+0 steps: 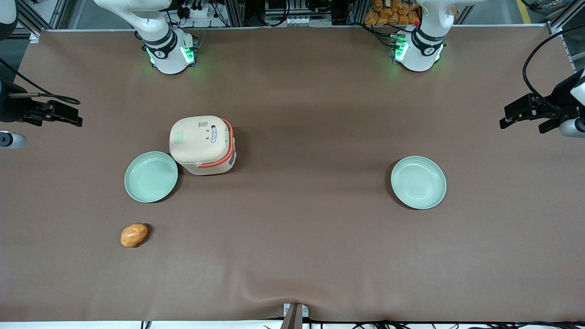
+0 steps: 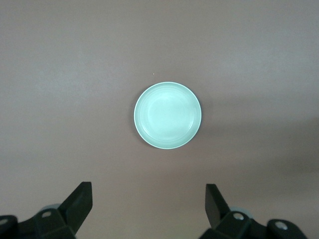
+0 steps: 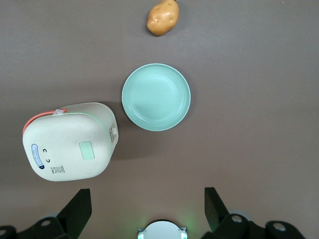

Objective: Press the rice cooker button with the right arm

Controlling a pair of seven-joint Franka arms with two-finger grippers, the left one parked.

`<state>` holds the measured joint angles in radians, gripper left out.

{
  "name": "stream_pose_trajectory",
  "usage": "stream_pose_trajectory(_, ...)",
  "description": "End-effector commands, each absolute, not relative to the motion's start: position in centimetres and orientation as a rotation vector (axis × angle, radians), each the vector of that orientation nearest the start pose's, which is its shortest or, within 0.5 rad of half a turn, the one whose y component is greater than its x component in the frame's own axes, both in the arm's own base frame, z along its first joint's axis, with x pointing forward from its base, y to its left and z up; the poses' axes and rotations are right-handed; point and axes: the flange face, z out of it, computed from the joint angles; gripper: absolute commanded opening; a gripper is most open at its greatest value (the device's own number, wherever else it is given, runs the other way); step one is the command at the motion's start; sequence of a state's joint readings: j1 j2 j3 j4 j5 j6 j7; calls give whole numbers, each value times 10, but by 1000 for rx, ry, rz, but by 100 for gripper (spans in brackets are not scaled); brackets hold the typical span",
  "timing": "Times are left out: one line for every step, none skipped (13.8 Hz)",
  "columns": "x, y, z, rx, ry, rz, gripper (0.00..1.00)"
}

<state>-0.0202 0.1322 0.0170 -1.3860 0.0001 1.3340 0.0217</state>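
The slim black gripper [image 1: 68,114] hangs high at the working arm's end, fingers [image 3: 79,209] spread wide and empty — well apart from the small cream rounded-square rice cooker [image 1: 203,144], whose pale-green lid button [image 1: 178,136] faces up, unobstructed for pressing.

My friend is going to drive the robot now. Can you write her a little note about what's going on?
Right arm's end effector: open, holding nothing, high above the table, away from the rice cooker.
Rice cooker: lid shut, beside a green plate. A potato lies nearer the front camera.
Button: on the lid, untouched.
Done: nothing yet.
Left: bring the end effector over the button and press down.
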Motion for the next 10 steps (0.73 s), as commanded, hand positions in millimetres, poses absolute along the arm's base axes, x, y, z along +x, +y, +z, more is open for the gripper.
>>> stream_pose_trajectory(565,-4,620,-3126,43,298,100)
stream_pose_trajectory(565,-3,621,-3124,42,298,100)
stream_pose_trajectory(565,-3,621,-3124,38,298,100)
stream_pose_trajectory(566,-3,620,-3124,38,298,100)
stream_pose_trajectory(566,-3,620,-3124,40,298,100)
stream_pose_trajectory(566,-4,618,-3122,47,303,100)
stream_pose_trajectory(566,-4,619,-3127,48,303,100)
stream_pose_trajectory(564,-2,618,-3127,44,327,100)
stream_pose_trajectory(561,4,615,-3123,32,375,100)
stream_pose_trajectory(561,10,613,-3126,41,383,100)
